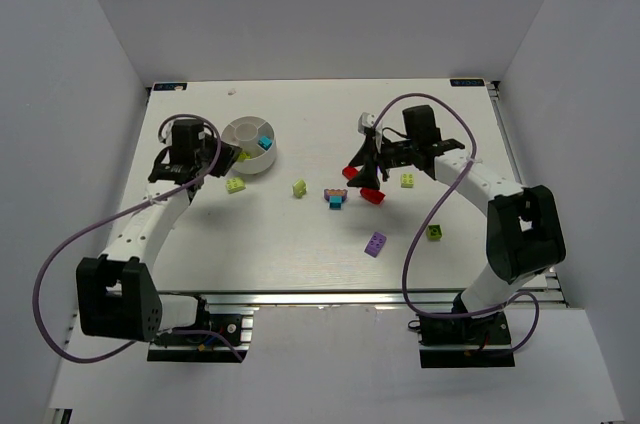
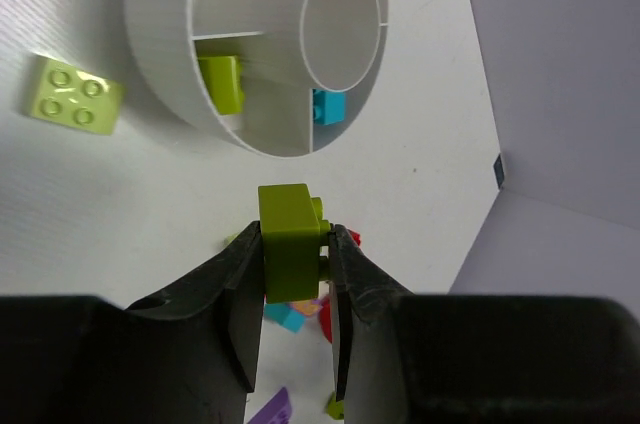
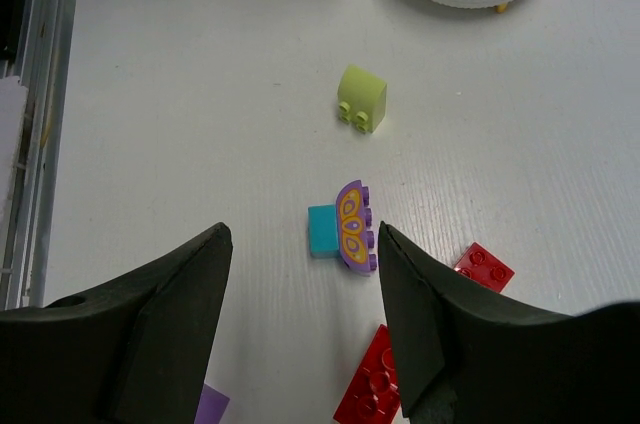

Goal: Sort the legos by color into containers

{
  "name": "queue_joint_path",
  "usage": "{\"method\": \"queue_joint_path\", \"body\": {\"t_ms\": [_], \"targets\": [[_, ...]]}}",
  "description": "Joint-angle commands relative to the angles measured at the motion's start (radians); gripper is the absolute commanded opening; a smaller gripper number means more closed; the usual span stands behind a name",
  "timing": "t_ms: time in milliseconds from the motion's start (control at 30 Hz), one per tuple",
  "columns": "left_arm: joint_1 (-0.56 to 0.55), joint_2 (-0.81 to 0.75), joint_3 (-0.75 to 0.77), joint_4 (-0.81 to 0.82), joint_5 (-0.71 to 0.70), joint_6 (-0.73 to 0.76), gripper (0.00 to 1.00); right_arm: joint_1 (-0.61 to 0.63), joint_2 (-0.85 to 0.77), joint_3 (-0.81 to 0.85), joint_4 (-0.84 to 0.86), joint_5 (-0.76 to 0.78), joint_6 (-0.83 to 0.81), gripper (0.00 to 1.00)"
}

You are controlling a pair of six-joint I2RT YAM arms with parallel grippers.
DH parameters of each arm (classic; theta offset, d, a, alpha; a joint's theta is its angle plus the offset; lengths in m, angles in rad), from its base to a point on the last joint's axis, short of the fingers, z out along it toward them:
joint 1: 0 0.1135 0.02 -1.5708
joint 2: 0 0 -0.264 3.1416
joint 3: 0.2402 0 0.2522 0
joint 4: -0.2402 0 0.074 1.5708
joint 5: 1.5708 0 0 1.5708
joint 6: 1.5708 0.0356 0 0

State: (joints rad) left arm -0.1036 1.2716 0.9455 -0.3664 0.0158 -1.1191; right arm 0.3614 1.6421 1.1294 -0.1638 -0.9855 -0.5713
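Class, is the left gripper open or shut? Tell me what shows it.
Shut on a green brick: the left gripper presses both sides of it in the left wrist view, outside the white dish.

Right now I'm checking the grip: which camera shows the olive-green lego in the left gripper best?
The left wrist view: the olive-green lego sits centre frame, pinched in the left gripper. The top view hides it beneath that gripper; the right wrist view does not show it.
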Motion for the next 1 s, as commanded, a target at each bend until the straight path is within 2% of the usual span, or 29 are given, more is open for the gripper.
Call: {"method": "queue_joint_path", "body": {"t_ms": [0, 400, 967], "targets": [[-0.025, 0.038, 0.062, 0.05, -0.001, -0.083, 0.09, 0.002, -0.054, -0.005, 0.0, 0.004, 0.004, 0.66], [-0.038, 0.152, 0.096, 0.095, -0.085, -0.134, 0.09, 0.002, -0.073, -0.029, 0.001, 0.015, -0.009, 0.66], [-0.038, 0.261, 0.127, 0.113, -0.103, -0.127, 0.12, -0.001, -0.071, -0.029, 0.0, 0.019, -0.013, 0.67]]}}
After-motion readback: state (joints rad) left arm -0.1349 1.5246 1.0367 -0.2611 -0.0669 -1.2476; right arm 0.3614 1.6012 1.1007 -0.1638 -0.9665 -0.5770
